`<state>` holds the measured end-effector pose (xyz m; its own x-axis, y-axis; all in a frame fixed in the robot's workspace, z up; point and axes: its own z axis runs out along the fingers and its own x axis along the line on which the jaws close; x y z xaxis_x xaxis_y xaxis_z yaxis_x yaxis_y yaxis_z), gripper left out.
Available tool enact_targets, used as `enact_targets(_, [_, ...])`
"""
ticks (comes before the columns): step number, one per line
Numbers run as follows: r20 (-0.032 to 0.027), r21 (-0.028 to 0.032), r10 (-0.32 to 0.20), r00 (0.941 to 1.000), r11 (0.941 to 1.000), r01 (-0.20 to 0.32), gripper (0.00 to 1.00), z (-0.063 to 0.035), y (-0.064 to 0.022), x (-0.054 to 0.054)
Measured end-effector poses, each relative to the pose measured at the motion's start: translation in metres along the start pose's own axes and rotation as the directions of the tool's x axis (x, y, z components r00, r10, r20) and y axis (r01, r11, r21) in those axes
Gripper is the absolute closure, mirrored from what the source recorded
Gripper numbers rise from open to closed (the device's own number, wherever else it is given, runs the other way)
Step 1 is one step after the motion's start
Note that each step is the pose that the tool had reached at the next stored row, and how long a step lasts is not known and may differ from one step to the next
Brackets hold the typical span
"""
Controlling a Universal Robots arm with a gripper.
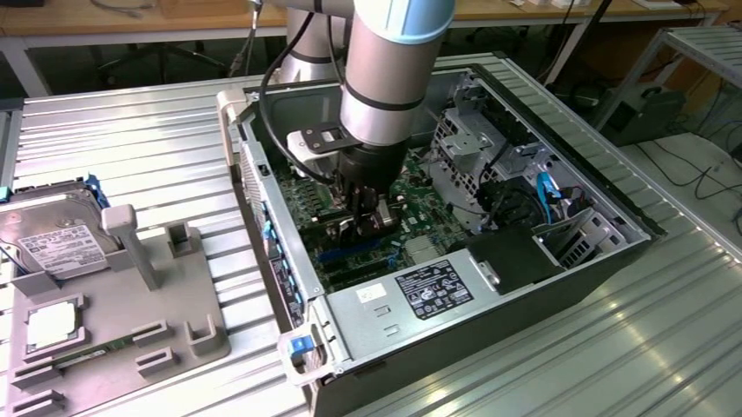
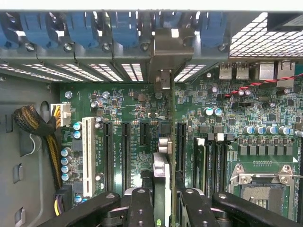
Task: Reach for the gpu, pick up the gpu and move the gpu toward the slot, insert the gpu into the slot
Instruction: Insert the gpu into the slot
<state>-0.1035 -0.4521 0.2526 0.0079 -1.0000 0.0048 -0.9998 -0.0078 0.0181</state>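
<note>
GPU held over the motherboard

The fingers (image 2: pixel 162 201) clamp the gpu (image 2: pixel 161 165) edge-on, upright above the green motherboard (image 2: pixel 246 118) inside the open computer case (image 1: pixel 603 261).

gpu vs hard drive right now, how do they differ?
Look: gpu is a thin dark card, hard drive a boxy silver unit with a white label.
Hold: gpu clamped in the gripper, hard drive free on the grey fixture.
Place: gpu inside the case, hard drive outside it.
Both are PC parts.
</note>
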Motion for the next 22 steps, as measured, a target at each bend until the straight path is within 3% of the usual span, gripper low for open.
enact_targets(22, [-0.0001,-0.0013,-0.001,1.0,1.0,0.001,0.73,0.0049,-0.0001,0.0])
